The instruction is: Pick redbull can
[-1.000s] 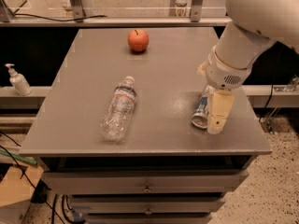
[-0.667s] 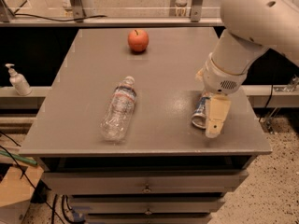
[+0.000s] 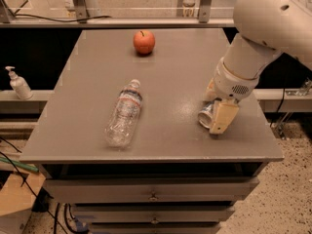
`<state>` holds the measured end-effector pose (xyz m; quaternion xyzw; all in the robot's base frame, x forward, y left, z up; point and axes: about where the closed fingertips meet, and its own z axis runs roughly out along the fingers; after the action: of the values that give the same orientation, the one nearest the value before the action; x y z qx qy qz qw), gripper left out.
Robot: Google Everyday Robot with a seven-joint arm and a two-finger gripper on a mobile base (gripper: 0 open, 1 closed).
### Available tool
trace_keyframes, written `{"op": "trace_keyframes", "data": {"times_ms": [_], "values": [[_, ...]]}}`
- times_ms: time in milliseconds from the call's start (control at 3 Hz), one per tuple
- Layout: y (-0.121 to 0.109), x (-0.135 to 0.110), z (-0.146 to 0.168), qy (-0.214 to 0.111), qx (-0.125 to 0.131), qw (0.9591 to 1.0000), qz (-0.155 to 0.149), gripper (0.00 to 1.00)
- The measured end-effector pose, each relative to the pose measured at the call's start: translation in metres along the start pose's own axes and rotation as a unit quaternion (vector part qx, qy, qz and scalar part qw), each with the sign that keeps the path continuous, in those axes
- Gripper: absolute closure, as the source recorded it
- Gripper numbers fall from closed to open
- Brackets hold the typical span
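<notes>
The redbull can [image 3: 205,116] lies on its side on the right part of the grey table [image 3: 170,72], its silvery round end facing the front left. My gripper [image 3: 215,109] is down at the can, reaching over it from the right, with a cream-coloured part against the can's near side. Most of the can's body is hidden behind the gripper. The white arm comes in from the upper right.
A clear plastic water bottle [image 3: 124,113] with a white cap lies on its side left of centre. A red-orange apple [image 3: 144,42] sits at the back. A soap dispenser [image 3: 18,83] stands on a ledge at the left. The table's right edge is close to the can.
The gripper and wrist have shifted slightly to the left at the can. The can has shifted and turned slightly; the bottle and apple have stayed where they were.
</notes>
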<state>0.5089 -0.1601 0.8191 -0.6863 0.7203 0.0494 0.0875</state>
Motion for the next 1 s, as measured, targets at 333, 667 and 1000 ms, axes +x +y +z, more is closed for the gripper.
{"op": "trace_keyframes", "data": {"times_ms": [333, 667, 1000], "values": [[0.001, -0.002, 0.000, -0.004, 0.000, 1.0000, 0.000, 0.64], [-0.002, -0.007, -0.018, -0.027, 0.009, 0.9996, 0.009, 0.87], [-0.010, -0.012, -0.055, -0.060, 0.039, 0.9972, 0.023, 1.00]]}}
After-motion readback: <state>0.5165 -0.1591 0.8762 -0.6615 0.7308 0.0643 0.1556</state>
